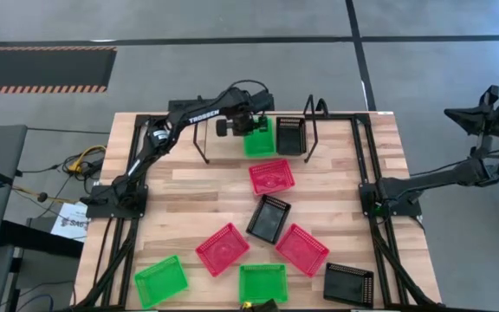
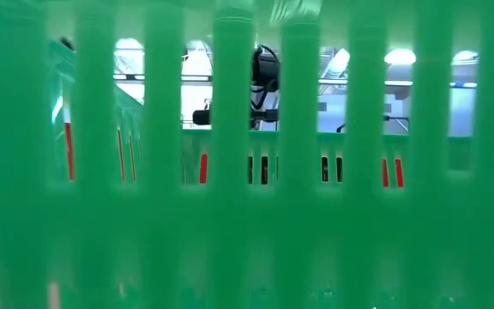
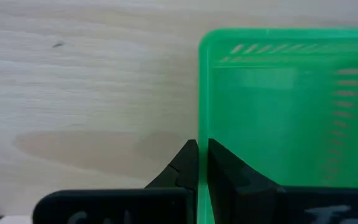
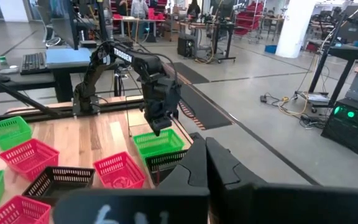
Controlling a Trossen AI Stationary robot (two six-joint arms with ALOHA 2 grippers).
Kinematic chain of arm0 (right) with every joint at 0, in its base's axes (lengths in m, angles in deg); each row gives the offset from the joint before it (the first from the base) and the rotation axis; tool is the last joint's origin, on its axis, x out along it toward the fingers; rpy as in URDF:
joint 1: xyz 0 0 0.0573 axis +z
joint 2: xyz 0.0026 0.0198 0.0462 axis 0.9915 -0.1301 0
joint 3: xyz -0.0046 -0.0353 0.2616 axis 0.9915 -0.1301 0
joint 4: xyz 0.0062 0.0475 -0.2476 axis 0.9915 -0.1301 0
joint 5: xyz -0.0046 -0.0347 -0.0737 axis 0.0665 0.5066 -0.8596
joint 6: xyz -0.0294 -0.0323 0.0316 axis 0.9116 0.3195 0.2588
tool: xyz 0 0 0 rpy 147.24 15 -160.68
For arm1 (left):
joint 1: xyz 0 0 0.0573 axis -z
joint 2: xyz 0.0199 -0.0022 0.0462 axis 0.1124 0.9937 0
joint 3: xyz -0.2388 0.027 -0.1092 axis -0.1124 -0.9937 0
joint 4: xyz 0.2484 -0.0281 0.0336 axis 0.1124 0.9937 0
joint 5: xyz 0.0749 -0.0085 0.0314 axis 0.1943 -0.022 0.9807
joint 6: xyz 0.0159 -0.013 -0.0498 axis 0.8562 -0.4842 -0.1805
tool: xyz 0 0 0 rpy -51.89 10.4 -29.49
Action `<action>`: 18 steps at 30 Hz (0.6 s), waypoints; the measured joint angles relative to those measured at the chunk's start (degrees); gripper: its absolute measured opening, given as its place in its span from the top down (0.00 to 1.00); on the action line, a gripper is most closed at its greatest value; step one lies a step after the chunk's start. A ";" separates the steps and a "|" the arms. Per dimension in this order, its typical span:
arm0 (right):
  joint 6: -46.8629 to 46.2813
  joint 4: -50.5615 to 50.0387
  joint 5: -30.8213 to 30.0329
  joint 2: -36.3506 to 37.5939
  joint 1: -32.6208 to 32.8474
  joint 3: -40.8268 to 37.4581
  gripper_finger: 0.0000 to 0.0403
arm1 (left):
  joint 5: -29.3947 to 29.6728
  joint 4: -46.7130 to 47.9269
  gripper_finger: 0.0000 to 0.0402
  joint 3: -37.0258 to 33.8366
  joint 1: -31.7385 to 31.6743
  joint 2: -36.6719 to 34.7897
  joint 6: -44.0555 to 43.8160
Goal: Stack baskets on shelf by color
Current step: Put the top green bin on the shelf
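The left gripper [image 1: 248,122] is pinched on the left wall of a green basket [image 1: 261,140], one finger inside and one outside, at the shelf [image 1: 223,146] on the table's far side; a black basket [image 1: 290,135] sits just to the right of it, the shelf's left part bare. The right gripper [image 4: 199,163], pressed together and empty, waits well off the table's right edge; so the left arm is the nearer one, and I judge the release turns on the green basket sitting flat beside the black one.

Shelf [image 1: 223,147] bears a green basket [image 1: 259,139] beside a black basket [image 1: 290,135]
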 joint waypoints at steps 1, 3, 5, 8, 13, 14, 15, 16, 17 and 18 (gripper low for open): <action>-0.02 -0.04 0.00 0.00 0.00 0.00 1.00 | 0.44 -0.26 1.00 0.02 0.00 -0.07 0.13; -0.02 0.00 0.00 0.00 0.00 0.00 1.00 | 1.92 -0.46 1.00 0.01 0.00 -0.07 0.03; -0.07 -0.02 0.00 0.00 0.00 0.00 1.00 | 2.31 -0.47 1.00 0.37 -0.07 -0.12 1.15; -0.07 -0.02 0.00 0.00 0.00 0.00 1.00 | 2.59 -1.09 0.97 0.46 -0.09 -0.31 3.40; -0.08 -0.05 0.00 0.00 0.00 0.00 1.00 | 2.88 -3.57 0.85 0.47 -0.10 -0.31 6.04; -0.10 -0.08 0.04 0.00 0.00 0.00 1.00 | 2.45 -3.48 0.82 0.63 -0.25 -0.31 6.36; -0.20 -0.08 0.17 0.00 0.00 0.00 1.00 | 1.97 -3.28 0.79 1.05 -0.41 -0.29 6.76; -0.20 -0.08 0.43 0.00 0.00 0.00 1.00 | 1.49 -3.28 0.77 1.53 -0.54 -0.29 7.59; -0.20 -0.11 0.89 0.00 0.00 0.00 1.00 | 0.70 -3.43 0.74 1.99 -0.69 -0.36 8.38; -0.20 -0.11 1.26 0.00 0.00 0.00 1.00 | -0.19 -3.33 0.71 2.41 -0.85 -0.40 9.25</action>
